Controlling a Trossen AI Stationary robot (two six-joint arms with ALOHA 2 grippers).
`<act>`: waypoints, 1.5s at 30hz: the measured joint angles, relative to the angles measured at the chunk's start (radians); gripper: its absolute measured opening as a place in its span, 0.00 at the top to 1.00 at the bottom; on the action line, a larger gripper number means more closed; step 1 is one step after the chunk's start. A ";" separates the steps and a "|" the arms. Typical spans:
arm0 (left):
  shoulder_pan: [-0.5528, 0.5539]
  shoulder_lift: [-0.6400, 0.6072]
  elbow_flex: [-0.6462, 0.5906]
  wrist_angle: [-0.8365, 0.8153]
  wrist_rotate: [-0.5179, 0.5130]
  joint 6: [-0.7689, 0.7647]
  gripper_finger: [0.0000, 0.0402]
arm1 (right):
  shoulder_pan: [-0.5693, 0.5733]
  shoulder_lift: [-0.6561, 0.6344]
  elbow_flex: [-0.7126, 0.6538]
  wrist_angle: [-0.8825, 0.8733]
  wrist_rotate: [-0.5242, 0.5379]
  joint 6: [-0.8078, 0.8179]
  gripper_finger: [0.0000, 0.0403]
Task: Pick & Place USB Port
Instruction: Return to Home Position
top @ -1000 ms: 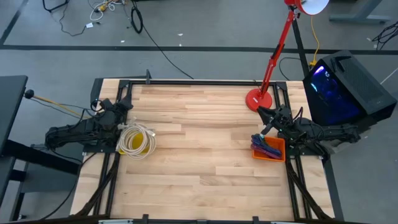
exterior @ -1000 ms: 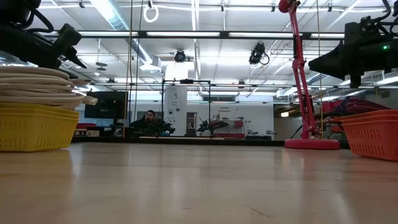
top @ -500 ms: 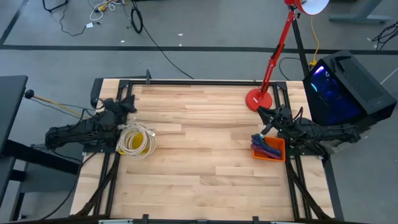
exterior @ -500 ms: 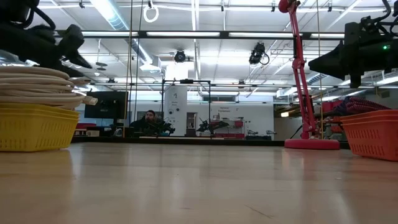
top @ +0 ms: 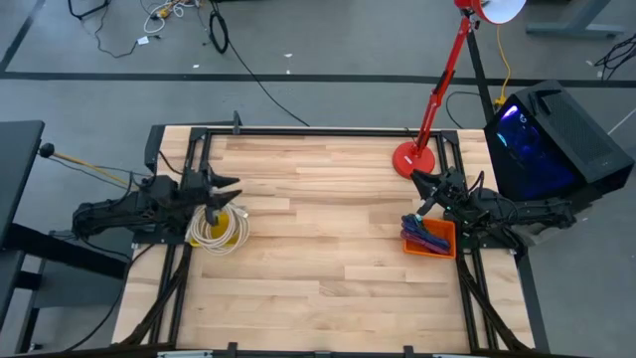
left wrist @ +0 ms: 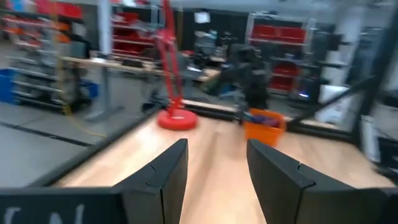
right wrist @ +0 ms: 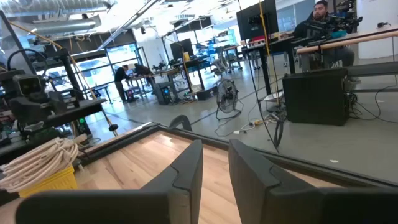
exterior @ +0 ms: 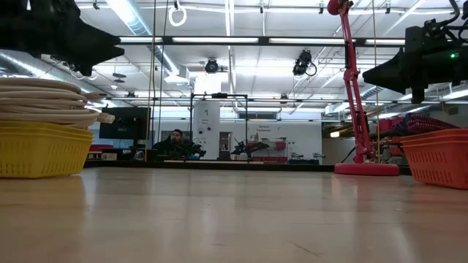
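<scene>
The high view is showing the charger cables point(top: 424, 236) lying as a blue and red bundle inside the orange basket point(top: 431, 253), at the right middle of the frame near the right edge of the table point(top: 328, 249). Their long axis is running from upper left to lower right across the basket (which end is carrying the plugs cannot be told). The low view is hiding that lie. There the basket point(exterior: 439, 157) is sitting at the right edge of the frame, with only a hump of cable point(exterior: 428, 123) showing over its rim.

The right gripper point(top: 425, 204) is hanging just off the basket's upper-left corner. Only the right wrist view is showing its state point(right wrist: 216, 163): the fingers are standing a little apart, with nothing between them.

The left gripper point(top: 227, 189) is hovering at the left middle of the high view, over the upper edge of the yellow basket point(top: 238, 219) holding the white cable coil point(top: 211, 227). In the left wrist view point(left wrist: 217, 168) its fingers are spread and empty. They are facing across the table toward the orange basket point(left wrist: 263, 128) and the red lamp point(left wrist: 177, 119).
</scene>
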 joint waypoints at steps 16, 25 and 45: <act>-0.001 0.001 -0.001 -0.177 0.017 -0.022 0.58 | 0.000 0.000 0.000 0.000 0.000 0.000 0.80; -0.001 0.001 -0.001 -0.177 0.013 -0.098 0.58 | 0.000 0.000 0.000 0.000 0.000 0.000 0.80; -0.001 0.002 -0.001 -0.177 0.013 -0.162 0.58 | 0.000 0.000 0.000 0.000 0.000 0.000 0.80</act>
